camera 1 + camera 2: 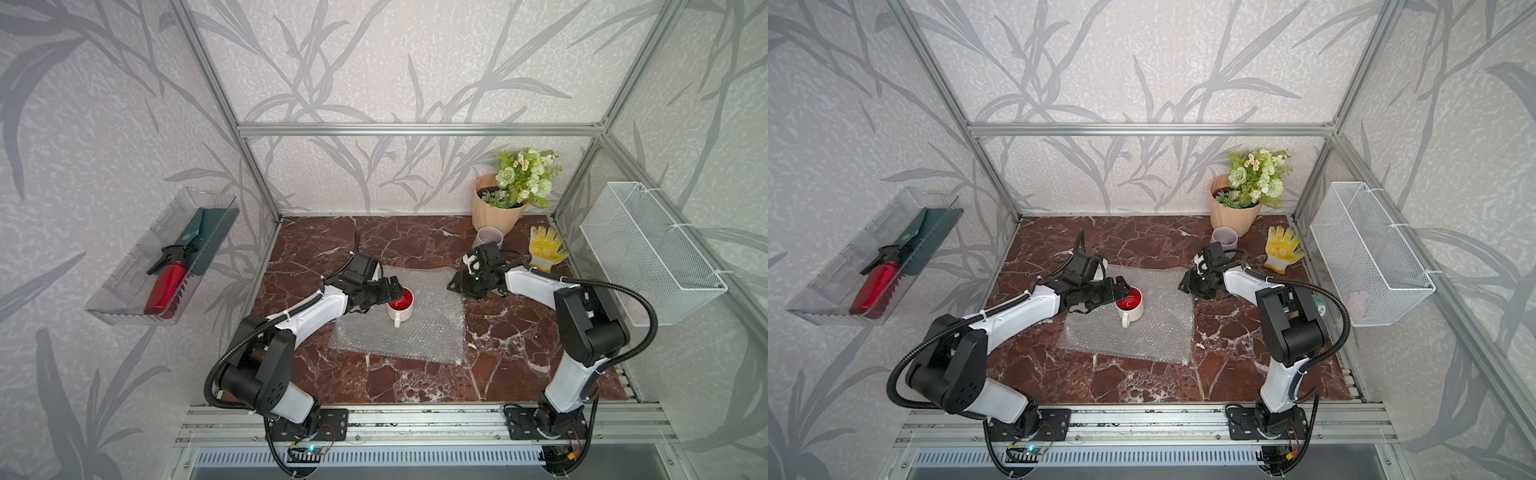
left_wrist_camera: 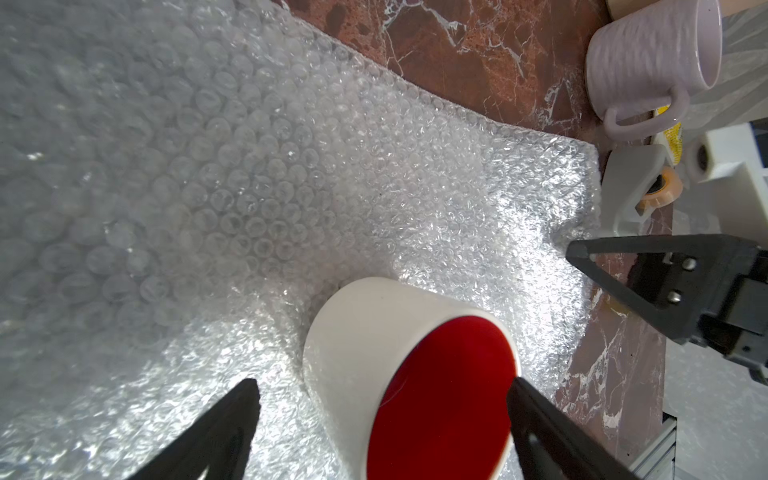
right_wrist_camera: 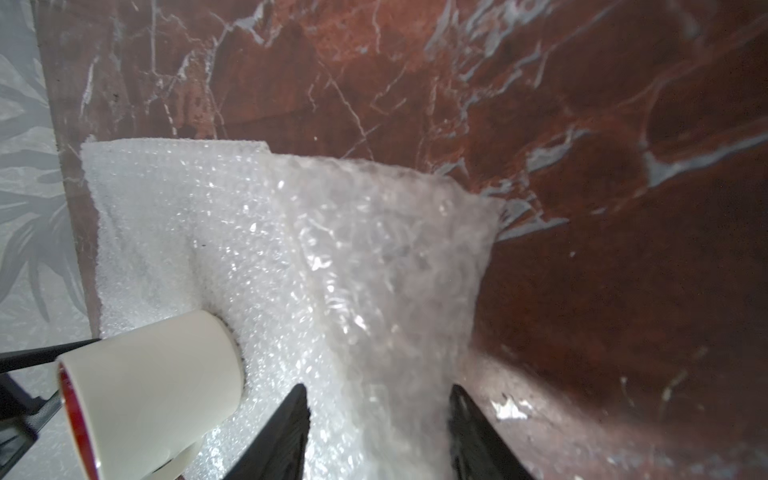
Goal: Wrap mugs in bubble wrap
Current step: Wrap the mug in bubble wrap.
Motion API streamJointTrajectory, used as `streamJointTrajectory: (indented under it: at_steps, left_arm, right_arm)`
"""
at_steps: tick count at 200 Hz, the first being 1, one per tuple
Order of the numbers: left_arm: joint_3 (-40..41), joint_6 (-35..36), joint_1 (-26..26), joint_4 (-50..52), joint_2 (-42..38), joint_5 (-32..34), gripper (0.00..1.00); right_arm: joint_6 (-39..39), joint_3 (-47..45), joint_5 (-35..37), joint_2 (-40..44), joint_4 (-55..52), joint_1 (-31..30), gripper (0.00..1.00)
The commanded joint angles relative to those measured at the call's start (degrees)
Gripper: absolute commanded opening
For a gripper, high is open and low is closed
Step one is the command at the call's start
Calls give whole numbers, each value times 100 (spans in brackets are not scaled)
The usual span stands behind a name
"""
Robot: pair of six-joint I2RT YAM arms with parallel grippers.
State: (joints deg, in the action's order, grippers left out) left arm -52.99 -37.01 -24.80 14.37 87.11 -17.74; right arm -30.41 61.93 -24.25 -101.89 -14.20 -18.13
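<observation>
A white mug with a red inside (image 1: 400,306) (image 1: 1130,308) stands upright on a clear bubble wrap sheet (image 1: 428,332) (image 1: 1154,336) spread on the marble table, handle toward the front. My left gripper (image 1: 394,291) (image 2: 382,384) is open around the mug (image 2: 357,332). One fingertip is by the rim and the other is clear of the wall. My right gripper (image 1: 455,284) (image 3: 378,388) is closing at the sheet's far right corner, with the wrap's edge (image 3: 374,257) between its fingers. A lilac mug (image 1: 489,237) (image 2: 648,62) stands behind the right gripper, off the sheet.
A peach flowerpot with flowers (image 1: 496,218) stands at the back right, next to the lilac mug. A yellow glove (image 1: 544,249) lies beside it. A tape roll (image 2: 663,193) lies near the right arm. A wire basket (image 1: 648,253) and a clear tray (image 1: 124,291) hang on the side walls.
</observation>
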Motion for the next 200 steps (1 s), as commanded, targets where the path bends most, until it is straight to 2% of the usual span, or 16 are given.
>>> streamJointTrajectory:
  at_steps: [1, 21, 69, 147, 182, 200]
  left_arm:
    - [35, 50, -25, -84, 24, -44, 95]
    - [17, 45, -23, -77, 45, -57, 95]
    - [19, 25, -19, -127, 76, -96, 95]
    - [90, 1, -24, -145, 43, -103, 95]
    - [93, 1, -33, -119, 8, -107, 95]
    - [114, 18, -29, -77, -34, -86, 95]
  right_arm:
    - [-9, -116, -104, 380, 40, 2, 53]
    - [-52, -242, -255, 633, 144, 2, 53]
    - [-261, -450, -797, 607, 662, -4, 51]
    - [100, -159, -408, 107, 399, -19, 49]
    - [357, 68, -332, -67, 348, -24, 42]
    - [360, 107, -297, -51, 356, -24, 34]
